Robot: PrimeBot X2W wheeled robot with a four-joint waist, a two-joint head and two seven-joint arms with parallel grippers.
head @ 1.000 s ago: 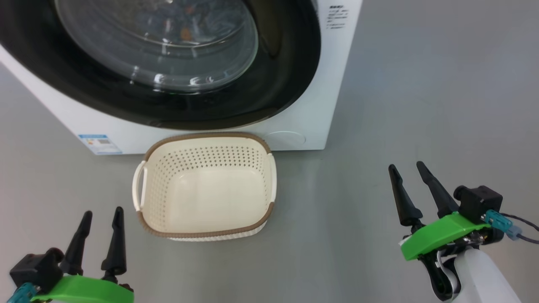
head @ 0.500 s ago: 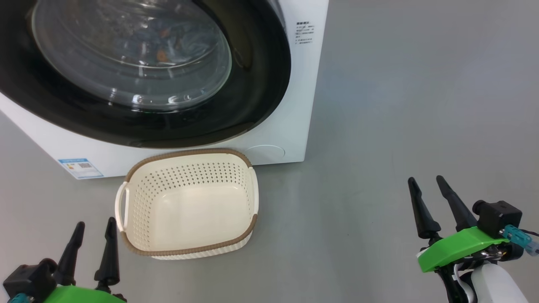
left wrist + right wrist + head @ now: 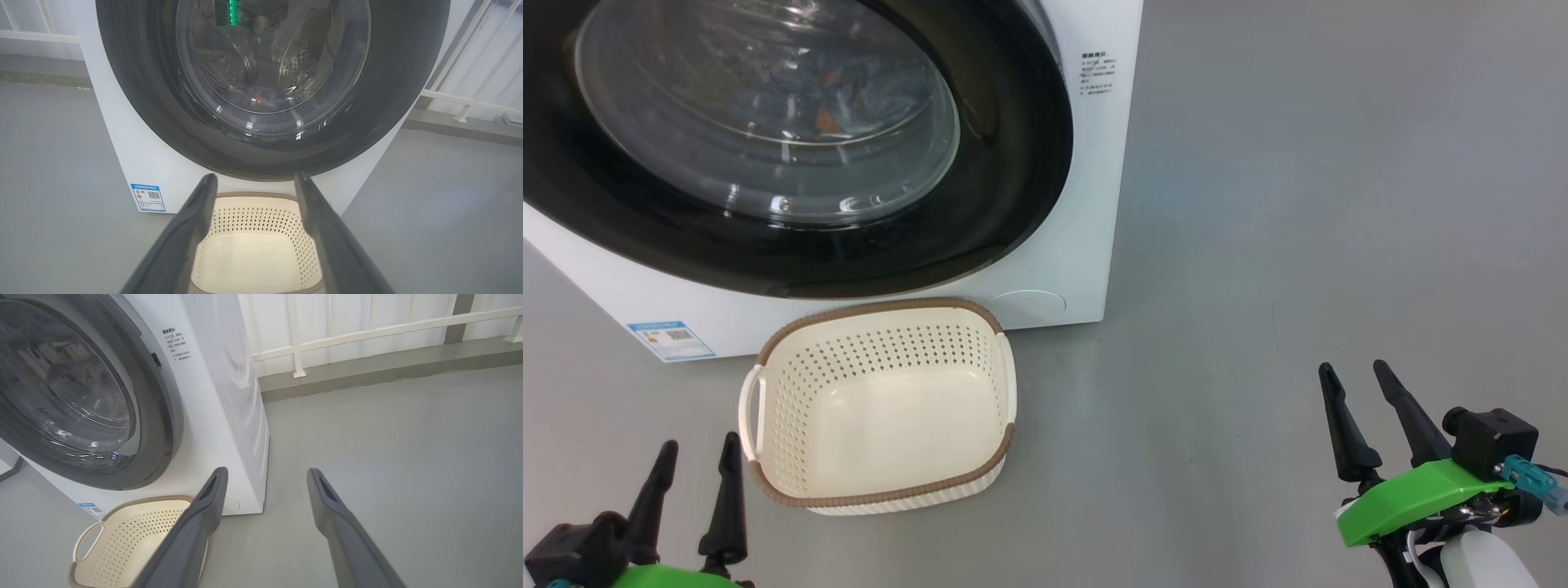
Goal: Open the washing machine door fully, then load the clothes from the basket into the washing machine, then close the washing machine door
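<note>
1. Down at the lower left, the left gripper [image 3: 701, 445] is hovering over the floor [image 3: 1298, 204], its jaws standing moderately apart and holding nothing, fingers pointing towards the basket.
2. Just right of it, the basket [image 3: 878, 305] is sitting upright on the floor, close in front of the machine. It is showing a bare cream bottom, with no cloth in it.
3. Above the basket, the door [image 3: 1013, 163] is looking shut, its black ring lying flush against the front of the machine. Through the glass the clothes [image 3: 849, 98] are showing as blue fabric with an orange speck, lying inside the drum.
4. Further right, the machine [image 3: 1094, 204] is showing its white side panel and a round cap low on the front, with open floor beyond.
5. At the lower right, the right gripper [image 3: 1352, 367] is hanging well apart from the machine, jaws likewise parted and empty.
6. My read is that opening, loading and closing all appear done, so the task is sitting at its very end. I cannot tell whether the latch has caught. If it hasn't, the next move is calling for one firm push on the ring; otherwise both arms are only needing to rest.
</note>
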